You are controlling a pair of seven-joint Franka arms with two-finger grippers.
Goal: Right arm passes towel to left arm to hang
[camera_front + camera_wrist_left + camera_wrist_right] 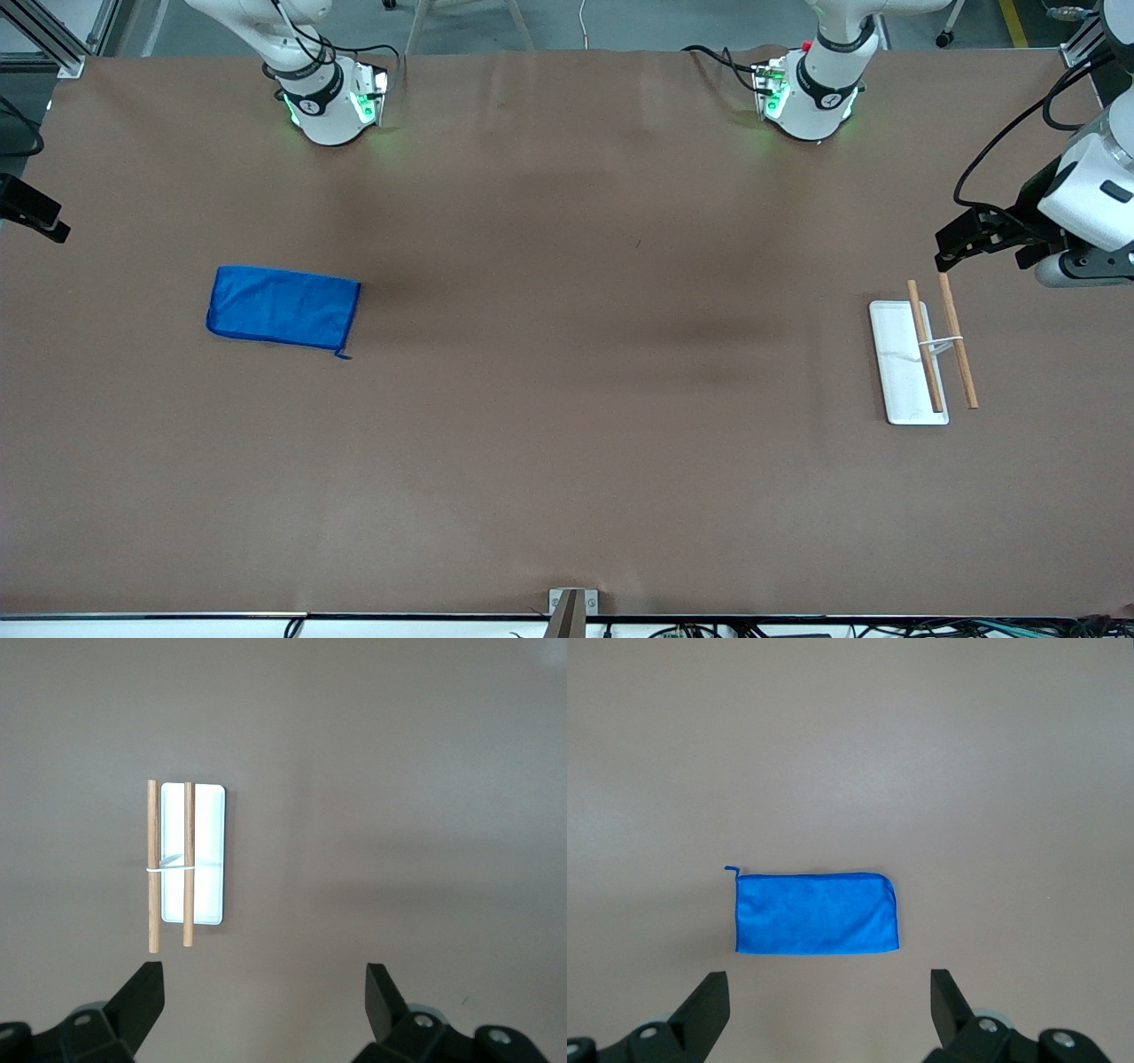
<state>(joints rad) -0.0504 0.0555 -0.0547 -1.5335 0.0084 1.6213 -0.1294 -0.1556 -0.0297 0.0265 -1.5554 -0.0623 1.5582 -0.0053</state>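
The blue towel (283, 307) lies flat on the brown table toward the right arm's end, its loop tag at the corner nearest the front camera. In the right wrist view the towel (816, 912) lies below my right gripper (828, 997), which is open and empty, high above the table. In the front view only a part of the right gripper (35, 220) shows at the picture's edge. My left gripper (961, 244) is open and empty, up in the air over the table beside the rack; the left wrist view shows it (263, 992) with its jaws wide apart.
A small rack stands toward the left arm's end: a white base plate (899, 372) with two wooden rods (959, 341) held above it by a thin white wire. It also shows in the left wrist view (208, 859). Both arm bases stand along the table's back edge.
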